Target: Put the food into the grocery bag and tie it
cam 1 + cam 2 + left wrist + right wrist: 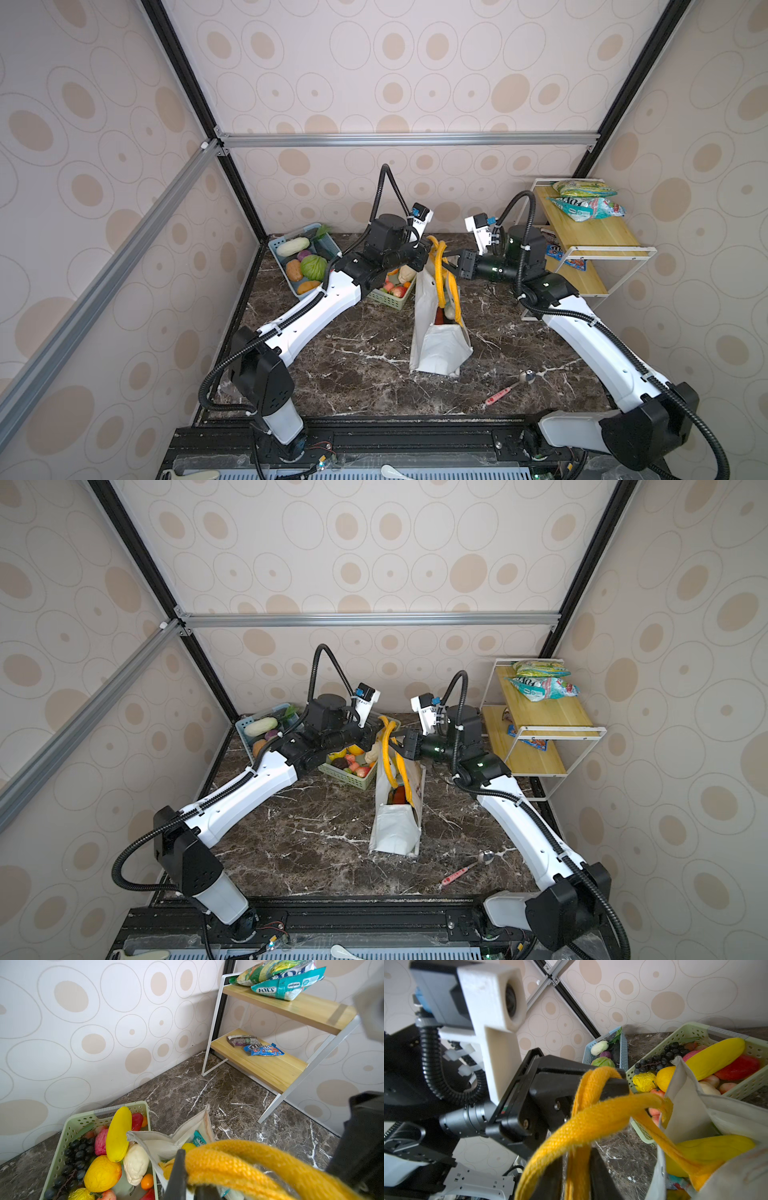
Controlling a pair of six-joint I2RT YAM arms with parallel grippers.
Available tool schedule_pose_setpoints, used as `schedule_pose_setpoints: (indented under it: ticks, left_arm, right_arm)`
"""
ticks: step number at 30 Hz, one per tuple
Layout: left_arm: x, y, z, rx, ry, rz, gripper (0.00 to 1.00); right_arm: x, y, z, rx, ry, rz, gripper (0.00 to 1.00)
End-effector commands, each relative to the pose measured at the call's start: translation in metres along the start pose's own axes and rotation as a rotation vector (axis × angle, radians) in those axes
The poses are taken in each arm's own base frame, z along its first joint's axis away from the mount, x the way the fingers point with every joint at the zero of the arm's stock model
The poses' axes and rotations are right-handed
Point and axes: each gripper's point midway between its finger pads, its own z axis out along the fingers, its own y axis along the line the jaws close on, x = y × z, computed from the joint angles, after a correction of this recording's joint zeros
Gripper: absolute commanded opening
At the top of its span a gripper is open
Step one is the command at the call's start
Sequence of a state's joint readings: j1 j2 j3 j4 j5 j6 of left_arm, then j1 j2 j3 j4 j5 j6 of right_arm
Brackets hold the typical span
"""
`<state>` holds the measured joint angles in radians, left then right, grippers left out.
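So, the grocery bag (436,349) is stood upright around the middle of the marble desk (332,365), right beside the green basket (392,302) of fake fruit, with its mouth left open. Some food can be seen inside already. An orange piece (398,796) is caught in a top view, a long yellow piece (708,1149) from the right wrist view, and a corner of a teal packet (198,1139) from the left wrist view.

The yellow-orange strap handles (441,266) are pulled up above the bag's far end, and both tools are brought together there. The left tool (614,1084) is clenched on a strap, which is pinched at its tip and draped over it. The right tool (576,1176) is loosened: its jaws are held apart with a strap hanging between them. The straps are crossed between the two tools, but whether a knot is formed can't be told.

Off to the side, a blue basket (277,257) of veg is parked in the far left corner. Snack packets (590,205) are left on the wooden shelf (598,237) at the right, and a spoon (513,386) is lying on the desk near the right arm.
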<state>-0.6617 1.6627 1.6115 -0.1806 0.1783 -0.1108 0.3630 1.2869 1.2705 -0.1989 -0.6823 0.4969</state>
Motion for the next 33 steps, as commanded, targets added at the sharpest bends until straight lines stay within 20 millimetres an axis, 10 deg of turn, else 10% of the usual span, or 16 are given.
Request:
schedule_pose_setpoints:
  ticks: [1,10,33]
  left_arm:
    - [-0.038,0.004,-0.02,-0.004,-0.123,0.023,0.0]
    - [-0.039,0.002,-0.017,0.021,-0.12,0.019,0.0]
    - [-0.036,-0.018,-0.002,0.142,-0.084,0.009,0.0]
  right_arm:
    - [-0.003,0.01,-0.029,0.029,0.002,-0.068,0.38]
    - [0.005,-0.05,-0.061,0.166,-0.026,-0.002,0.41]
    - [0.086,-0.019,-0.018,-0.36,0.19,-0.175,0.47]
